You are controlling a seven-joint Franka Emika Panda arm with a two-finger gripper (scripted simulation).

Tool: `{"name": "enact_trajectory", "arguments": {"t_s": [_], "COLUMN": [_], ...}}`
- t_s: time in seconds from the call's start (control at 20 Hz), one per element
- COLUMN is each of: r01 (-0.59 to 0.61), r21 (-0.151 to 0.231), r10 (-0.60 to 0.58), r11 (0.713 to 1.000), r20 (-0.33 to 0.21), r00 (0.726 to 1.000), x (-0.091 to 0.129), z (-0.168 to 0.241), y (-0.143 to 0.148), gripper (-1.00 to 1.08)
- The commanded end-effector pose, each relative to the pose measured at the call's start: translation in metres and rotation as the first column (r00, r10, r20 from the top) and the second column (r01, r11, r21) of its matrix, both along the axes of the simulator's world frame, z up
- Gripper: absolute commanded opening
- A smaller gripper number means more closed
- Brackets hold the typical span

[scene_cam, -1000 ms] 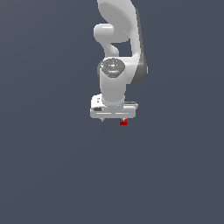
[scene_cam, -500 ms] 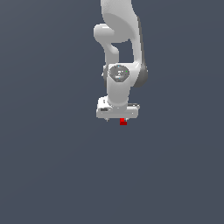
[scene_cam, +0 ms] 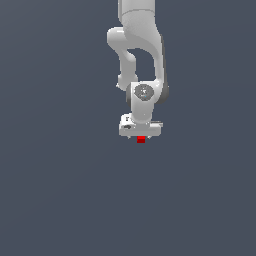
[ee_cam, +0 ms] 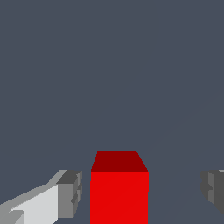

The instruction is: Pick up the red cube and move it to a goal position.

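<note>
Claw (ee_cam: 142,190) now lower, straddling red cube (ee_cam: 119,192).

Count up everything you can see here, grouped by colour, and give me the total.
Red: 1, the red cube, sitting between the open fingers.
White: 1, the robot arm with its gripper.
Total: 2 things, on a plain dark grey surface.

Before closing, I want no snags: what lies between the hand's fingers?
Only the red cube sits between the fingers, with bare gaps either side, per the wrist view.
</note>
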State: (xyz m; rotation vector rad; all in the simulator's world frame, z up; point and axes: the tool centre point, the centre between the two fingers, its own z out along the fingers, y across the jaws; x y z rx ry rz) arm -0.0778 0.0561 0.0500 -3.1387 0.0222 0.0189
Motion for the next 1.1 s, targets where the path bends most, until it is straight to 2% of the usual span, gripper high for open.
{"name": "enact_trajectory", "arguments": {"t_s": [0.0, 0.35, 0.7, 0.75, 1.05], "r01": [0.003, 0.008, 0.008, 0.008, 0.008], "r21": [-0.001, -0.002, -0.003, -0.003, -0.003], "r10": [-0.003, -0.008, -0.008, -0.008, -0.008], "r11": [1.0, 1.0, 1.0, 1.0, 1.0], "r20": [0.005, 0.012, 0.012, 0.012, 0.012], "r00": [1.0, 1.0, 1.0, 1.0, 1.0], "x": [-0.006, -0.015, -0.014, -0.014, -0.014], "z": [-0.011, -0.03, -0.03, -0.03, -0.03], "y": [0.006, 0.015, 0.015, 0.015, 0.015], "gripper": [1.0, 1.0, 1.0, -1.0, -1.0]}}
